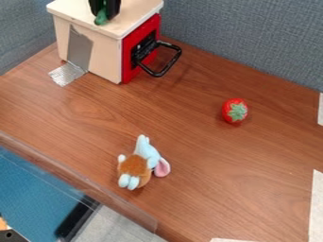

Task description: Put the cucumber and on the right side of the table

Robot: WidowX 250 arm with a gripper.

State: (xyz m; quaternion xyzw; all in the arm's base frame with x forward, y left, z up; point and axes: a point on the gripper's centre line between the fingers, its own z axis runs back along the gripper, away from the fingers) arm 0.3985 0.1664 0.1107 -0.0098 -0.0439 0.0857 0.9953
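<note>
Camera view: by the top edge, the gripper has its fingers pinching the green cucumber, over the pale box with the red door; whether the cucumber touches the box I cannot tell. A strawberry and a plush toy lie well apart on the brown table.

Box: pale top and sides, red front, black loop handle sticking out
Silver tape: down the box's pale side, spreading out at its foot
Strawberry: red, green leaf cap showing
Plush toy: light blue and brown, pink inside one ear
Partition: blue-grey, behind the box
White strips: right and bottom edges of view
</note>
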